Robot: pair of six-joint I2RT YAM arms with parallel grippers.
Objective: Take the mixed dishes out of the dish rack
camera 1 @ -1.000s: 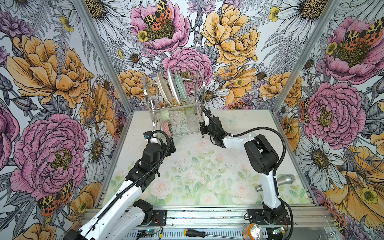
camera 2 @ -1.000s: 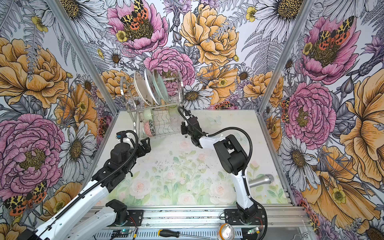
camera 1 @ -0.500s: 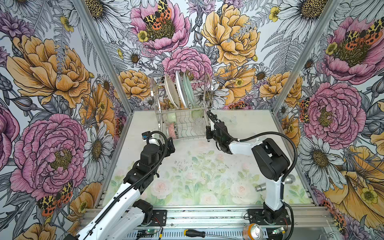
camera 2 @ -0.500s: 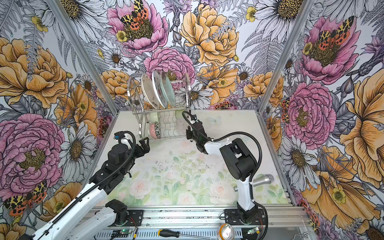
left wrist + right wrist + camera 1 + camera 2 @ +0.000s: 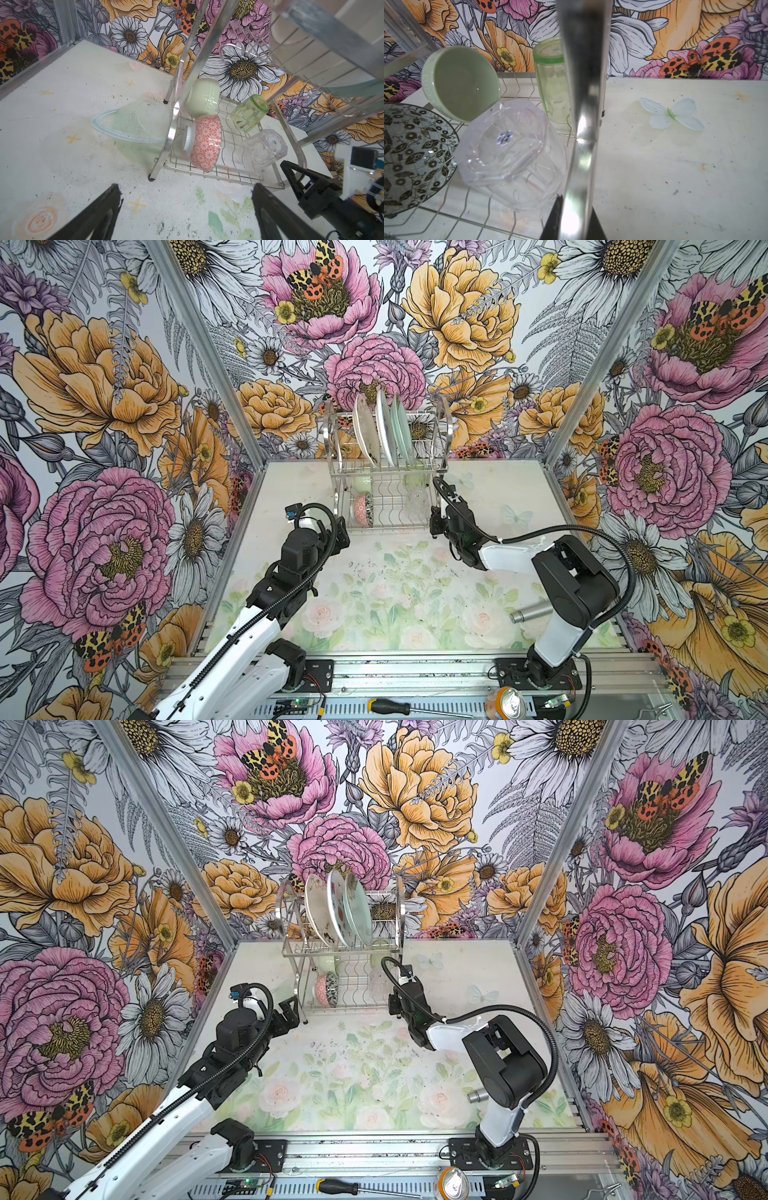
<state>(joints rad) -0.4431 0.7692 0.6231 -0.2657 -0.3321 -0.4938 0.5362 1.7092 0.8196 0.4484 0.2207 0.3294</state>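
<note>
**Spotter A:** Your dish rack [image 5: 386,467] stands upper centre in both top views, at the back of the flower-printed table [image 5: 395,593]. It is shiny steel wire in two tiers, with a flat arched band at each side.

**Spotter B:** You have three round plates on edge in its slotted upper shelf, close together. The cream plate [image 5: 318,911] with small black drawings is leftmost, the white fruit-print plate [image 5: 338,909] is in the middle, and the smooth mint green plate [image 5: 359,907] is rightmost.

**Spotter A:** On the lower wire shelf your left wrist view shows a glossy pale green bowl [image 5: 202,97] on its side, with embossed lettering. It touches a patterned bowl [image 5: 205,143] that has a coral lattice outside; the right wrist view shows black leaves inside. Near them are a translucent green tumbler [image 5: 249,112], tilted, and a faceted clear glass [image 5: 266,147] with its thick base showing.

**Spotter B:** Your right gripper [image 5: 434,518] has its black fingers closed on the rack's right side band, low at the front. The polished strip runs up between them in the right wrist view.

**Spotter A:** Your left gripper [image 5: 186,187] is spread wide with nothing between its fingers. It hovers over the scuffed table just in front of the rack's left front foot, apart from it.
</note>
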